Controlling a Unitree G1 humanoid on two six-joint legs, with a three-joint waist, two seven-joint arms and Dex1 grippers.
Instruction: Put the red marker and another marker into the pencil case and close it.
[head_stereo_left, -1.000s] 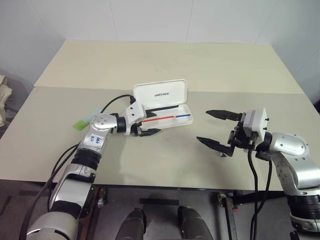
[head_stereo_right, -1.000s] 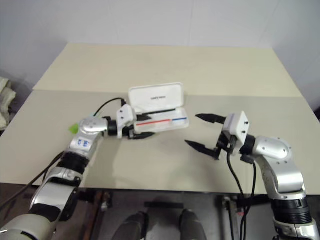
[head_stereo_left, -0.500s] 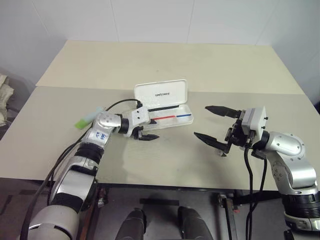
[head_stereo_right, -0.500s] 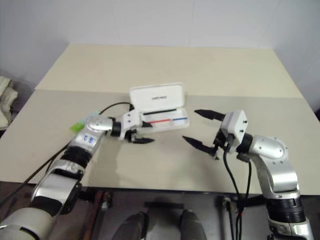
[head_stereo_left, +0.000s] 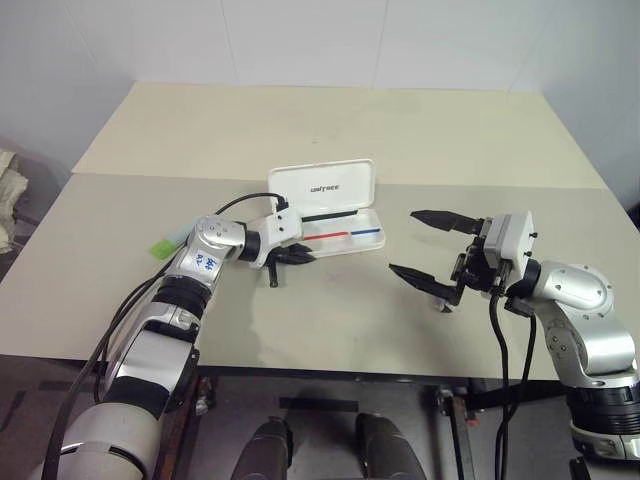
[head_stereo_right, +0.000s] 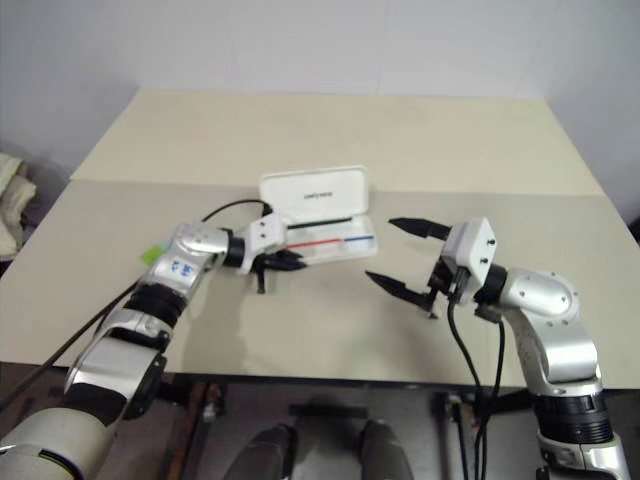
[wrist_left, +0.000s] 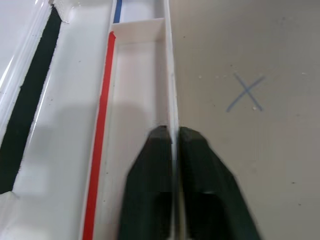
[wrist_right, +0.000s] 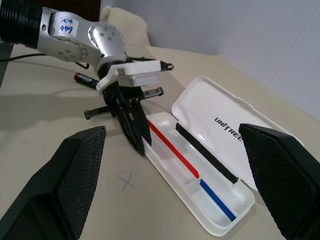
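Left eye view: my left pincer (head_stereo_left: 300, 256) is pressed together at the front left edge of the open pencil case (head_stereo_left: 322, 185), a flat white plastic case with rounded corners lying on the worktop (head_stereo_left: 330, 320). Its long axis runs away from that pincer towards my right pincer (head_stereo_left: 402, 241), which hangs spread wide and empty, just past the case's far end. The green marker (head_stereo_left: 166, 243), short and chunky, lies well behind the left pincer, out beside my forearm, so the left arm is nearer.

Left wrist view: the fingers (wrist_left: 150, 175) pinch the case's thin front wall.

Right wrist view: a slim dark thing with a red tip, probably the red marker (wrist_right: 82, 78), lies beyond my left wrist, outside the case.
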